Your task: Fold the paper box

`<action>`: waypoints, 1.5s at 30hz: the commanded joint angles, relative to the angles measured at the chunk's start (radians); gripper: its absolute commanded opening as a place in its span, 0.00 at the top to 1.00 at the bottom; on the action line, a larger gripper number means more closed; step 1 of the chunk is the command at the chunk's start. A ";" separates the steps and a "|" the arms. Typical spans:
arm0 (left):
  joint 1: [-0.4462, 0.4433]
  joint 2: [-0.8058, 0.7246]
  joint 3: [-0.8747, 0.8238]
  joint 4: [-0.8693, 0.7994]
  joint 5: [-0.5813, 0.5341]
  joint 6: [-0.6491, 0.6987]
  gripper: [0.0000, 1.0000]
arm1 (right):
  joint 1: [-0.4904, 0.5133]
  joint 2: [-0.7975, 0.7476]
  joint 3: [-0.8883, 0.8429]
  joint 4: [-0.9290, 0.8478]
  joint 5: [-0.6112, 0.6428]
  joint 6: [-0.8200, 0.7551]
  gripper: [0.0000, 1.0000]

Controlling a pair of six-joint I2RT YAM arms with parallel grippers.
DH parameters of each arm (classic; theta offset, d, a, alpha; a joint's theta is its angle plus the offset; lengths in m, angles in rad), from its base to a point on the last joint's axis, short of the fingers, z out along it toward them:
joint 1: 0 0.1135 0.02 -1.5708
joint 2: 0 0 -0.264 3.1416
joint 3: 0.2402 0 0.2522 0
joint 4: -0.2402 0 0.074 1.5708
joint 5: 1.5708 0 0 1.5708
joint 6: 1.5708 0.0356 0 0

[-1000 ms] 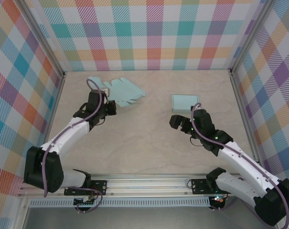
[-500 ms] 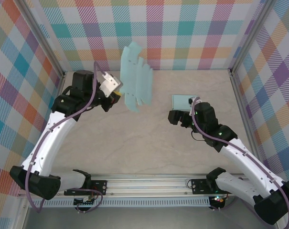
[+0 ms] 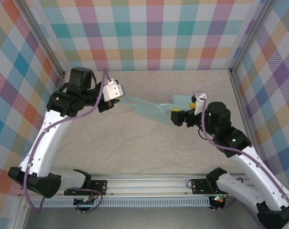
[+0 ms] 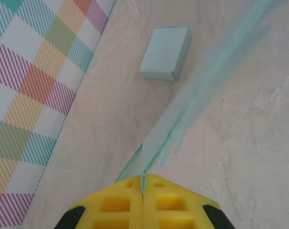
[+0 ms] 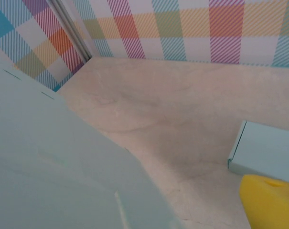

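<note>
Pale-green sheet [image 3: 149,109] hangs above the table [image 3: 134,148], one edge pinched tight in my left gripper [image 4: 143,180]. My right gripper [image 3: 176,115] is at its far end, still open. A box [image 4: 165,52] lies beyond.

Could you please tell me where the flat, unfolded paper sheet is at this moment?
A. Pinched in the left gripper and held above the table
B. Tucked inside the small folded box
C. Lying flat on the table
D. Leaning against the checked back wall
A: in the left wrist view the left gripper has its yellow fingers closed on the edge of the flat paper sheet, which stretches away above the table, apart from the small folded box.
</note>
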 commanded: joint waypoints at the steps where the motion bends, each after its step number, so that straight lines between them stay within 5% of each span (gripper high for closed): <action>1: -0.006 0.028 0.033 -0.040 -0.015 0.067 1.00 | -0.002 -0.033 0.026 -0.004 0.060 -0.076 0.00; 13: -0.006 0.024 0.026 -0.053 0.077 0.042 1.00 | -0.001 0.083 -0.072 0.162 -0.173 -0.077 0.12; 25: -0.006 0.086 0.067 -0.079 0.057 -0.011 1.00 | -0.002 0.082 -0.115 0.231 -0.299 -0.081 1.00; 30: -0.006 0.129 0.117 -0.103 -0.065 -0.056 0.98 | -0.002 0.103 -0.082 0.159 -0.247 -0.037 1.00; 32: -0.006 0.142 0.140 -0.132 -0.076 -0.054 0.86 | -0.003 0.127 -0.061 0.127 -0.258 -0.024 1.00; 34: -0.006 0.149 0.145 -0.143 -0.073 -0.044 0.63 | -0.002 0.155 -0.051 0.115 -0.280 -0.016 1.00; 38: -0.006 0.152 0.129 -0.132 -0.026 0.010 0.42 | -0.002 0.218 -0.048 0.120 -0.340 -0.051 1.00; 45: 0.000 0.177 0.071 0.002 0.019 0.104 0.32 | -0.002 0.300 -0.014 0.119 -0.395 -0.176 1.00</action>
